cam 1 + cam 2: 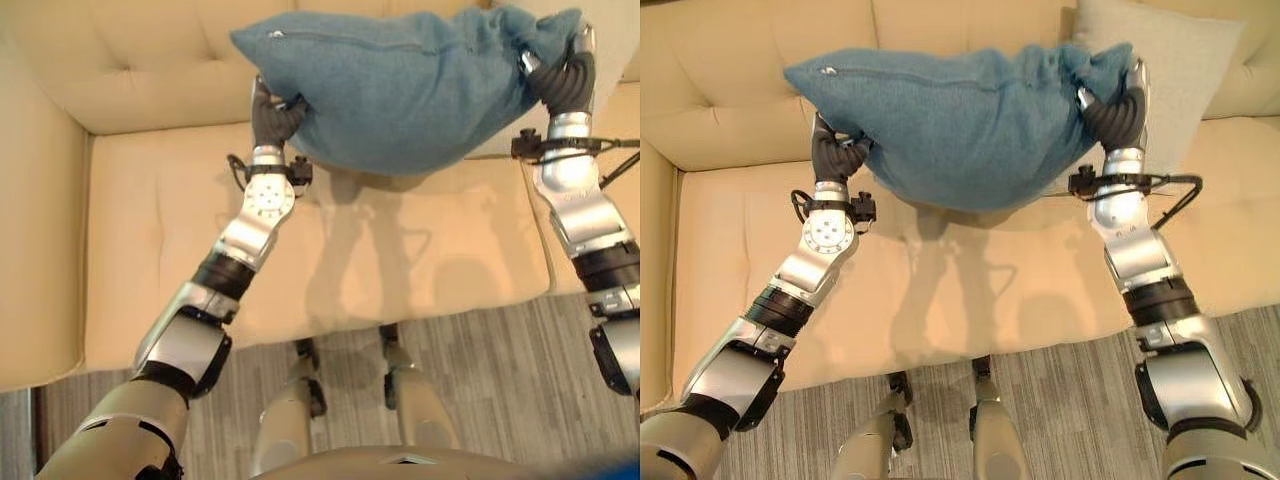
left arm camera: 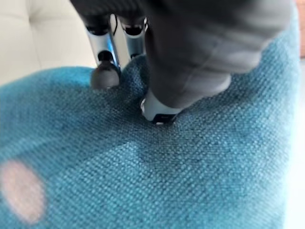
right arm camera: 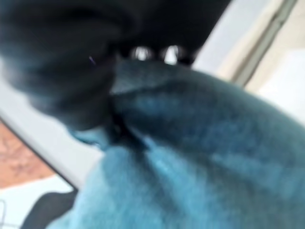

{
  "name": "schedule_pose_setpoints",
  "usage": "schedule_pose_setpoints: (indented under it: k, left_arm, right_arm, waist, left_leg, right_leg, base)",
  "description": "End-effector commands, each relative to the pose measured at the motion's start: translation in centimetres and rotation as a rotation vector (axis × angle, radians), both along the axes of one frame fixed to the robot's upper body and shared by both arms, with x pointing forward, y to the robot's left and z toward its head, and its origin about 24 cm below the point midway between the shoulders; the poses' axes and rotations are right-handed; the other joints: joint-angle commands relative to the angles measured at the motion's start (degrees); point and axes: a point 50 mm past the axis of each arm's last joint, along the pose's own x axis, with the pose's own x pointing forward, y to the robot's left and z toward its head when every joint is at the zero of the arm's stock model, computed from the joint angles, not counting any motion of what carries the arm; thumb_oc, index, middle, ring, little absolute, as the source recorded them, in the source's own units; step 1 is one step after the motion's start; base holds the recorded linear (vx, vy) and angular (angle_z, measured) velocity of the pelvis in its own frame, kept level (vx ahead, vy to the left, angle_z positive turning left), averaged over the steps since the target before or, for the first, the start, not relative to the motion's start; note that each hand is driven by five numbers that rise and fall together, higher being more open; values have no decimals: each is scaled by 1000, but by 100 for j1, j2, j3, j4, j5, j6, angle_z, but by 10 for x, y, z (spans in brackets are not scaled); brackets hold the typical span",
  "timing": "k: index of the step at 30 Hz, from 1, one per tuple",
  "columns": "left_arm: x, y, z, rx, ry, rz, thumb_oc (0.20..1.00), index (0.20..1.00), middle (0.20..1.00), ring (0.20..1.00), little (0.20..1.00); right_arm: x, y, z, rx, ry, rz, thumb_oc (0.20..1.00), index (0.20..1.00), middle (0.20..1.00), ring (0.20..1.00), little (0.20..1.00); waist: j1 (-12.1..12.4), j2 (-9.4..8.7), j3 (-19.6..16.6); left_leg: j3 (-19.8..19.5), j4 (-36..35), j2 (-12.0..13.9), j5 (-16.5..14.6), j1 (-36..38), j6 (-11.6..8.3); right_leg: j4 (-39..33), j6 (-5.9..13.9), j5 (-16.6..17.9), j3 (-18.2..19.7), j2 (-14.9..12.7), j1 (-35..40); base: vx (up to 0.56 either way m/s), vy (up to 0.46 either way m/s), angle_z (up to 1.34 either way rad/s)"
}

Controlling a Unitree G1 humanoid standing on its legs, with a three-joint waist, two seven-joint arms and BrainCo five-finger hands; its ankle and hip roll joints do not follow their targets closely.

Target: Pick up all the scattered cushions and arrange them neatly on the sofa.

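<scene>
Right eye view: cream sofa, grey cushion far right, striped floor near; left hand, right hand clamped on teal cushion.

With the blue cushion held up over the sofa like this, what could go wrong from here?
1. Each hand, left hand and right hand, pinches only an end of the blue cushion. Its sagging middle is unsupported, so a corner may slip free.
2. The grey cushion already leans on the sofa backrest, right behind the right hand. Lowering the blue one there may knock it askew or overlap it.
</scene>
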Motion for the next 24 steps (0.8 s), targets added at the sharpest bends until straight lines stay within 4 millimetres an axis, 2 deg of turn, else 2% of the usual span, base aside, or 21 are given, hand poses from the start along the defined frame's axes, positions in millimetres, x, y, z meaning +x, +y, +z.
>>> schedule_pose_setpoints:
  k: [1, 3, 6, 10, 15, 17, 24]
  left_arm:
    - [-16, -34, 64, 61, -288, -124, 200, 200, 200, 200, 200]
    - [-13, -32, 78, 73, -314, -90, 200, 200, 200, 200, 200]
    - [-13, -31, 85, 71, -331, -81, 200, 200, 200, 200, 200]
    - [-16, -33, 86, 79, -351, -81, 200, 200, 200, 200, 200]
    - [-26, -30, 88, 80, -397, -88, 200, 200, 200, 200, 200]
    - [-31, -30, 88, 60, -419, -96, 200, 200, 200, 200, 200]
    - [-42, -33, 85, 27, -449, -143, 200, 200, 200, 200, 200]
  right_arm:
    - [-15, 18, 46, -6, -198, 92, 200, 200, 200, 200, 200]
    - [-10, 24, 57, 13, -210, 96, 200, 200, 200, 200, 200]
    - [-8, 24, 62, 40, -218, 87, 200, 200, 200, 200, 200]
    - [-8, 24, 62, 55, -222, 79, 200, 200, 200, 200, 200]
    - [-9, 27, 52, 99, -215, 102, 200, 200, 200, 200, 200]
    - [-10, 32, 52, 109, -222, 117, 200, 200, 200, 200, 200]
    - [-15, 40, 53, 99, -239, 151, 200, 200, 200, 200, 200]
  waist:
    - [120, -280, -166]
    - [181, -306, -61]
    - [223, -310, 2]
    - [259, -297, 27]
    - [319, -325, 0]
    - [348, -376, -23]
    - [414, -392, -46]
  left_leg:
    - [-499, 943, -195, -1207, -61, -229]
    - [-551, 953, -213, -1194, -112, -224]
    - [-621, 960, -250, -1178, -180, -212]
    - [-665, 895, -297, -1159, -149, -209]
    - [-699, 839, -354, -1182, -117, -181]
    - [-693, 815, -386, -1122, -164, -175]
    - [-693, 779, -419, -1151, -94, -153]
  right_leg:
    - [685, 188, -460, 236, -12, -141]
    - [653, 225, -419, 230, -15, -149]
    - [616, 254, -376, 221, -32, -157]
    - [546, 275, -368, 203, -52, -101]
    - [403, 311, -326, 153, -77, 18]
    - [337, 350, -231, 154, -96, -4]
    - [294, 371, -233, 143, -132, 88]
  base:
    - [7, 19, 10]
    - [9, 13, 3]
    - [27, 42, 0]
    - [48, 49, 10]
    - [21, 34, 11]
    - [-3, 16, 6]
    - [4, 12, 2]
